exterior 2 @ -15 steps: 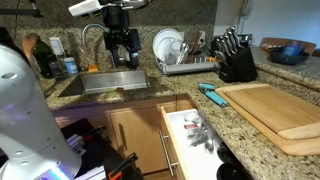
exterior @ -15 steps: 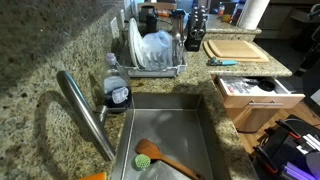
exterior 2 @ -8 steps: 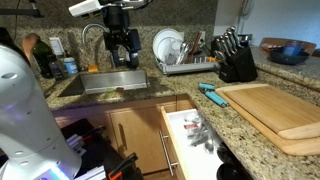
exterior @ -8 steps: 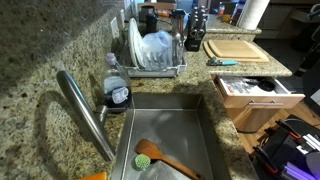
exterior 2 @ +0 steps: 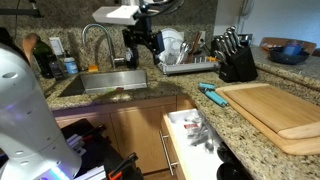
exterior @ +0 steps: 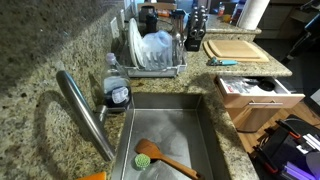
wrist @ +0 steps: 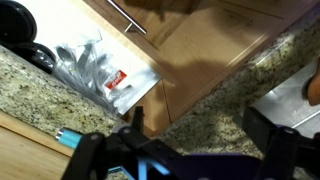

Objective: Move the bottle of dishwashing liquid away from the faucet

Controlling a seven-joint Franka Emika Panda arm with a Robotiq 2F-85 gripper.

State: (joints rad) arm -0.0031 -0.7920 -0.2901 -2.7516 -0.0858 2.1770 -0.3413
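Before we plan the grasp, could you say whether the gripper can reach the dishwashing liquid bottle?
Probably yes: the gripper hangs open near the sink and nothing covers the bottle, though the faucet stands close by.

You have an exterior view set high and close beside the long curved brushed-steel faucet (exterior: 85, 110). It looks down over the steel sink basin (exterior: 190, 135) and along the speckled granite counter (exterior: 222, 125).

Another exterior view stands farther back in front of the cabinets, well above counter height, facing the backsplash behind the black two-finger gripper (exterior 2: 143, 55).

Both take in the faucet, the sink, the wire dish rack (exterior 2: 185, 62), the pale wooden cutting board (exterior 2: 270, 110) and the open white drawer (wrist: 100, 70).

Your wrist view looks steeply down past the hand at that drawer.
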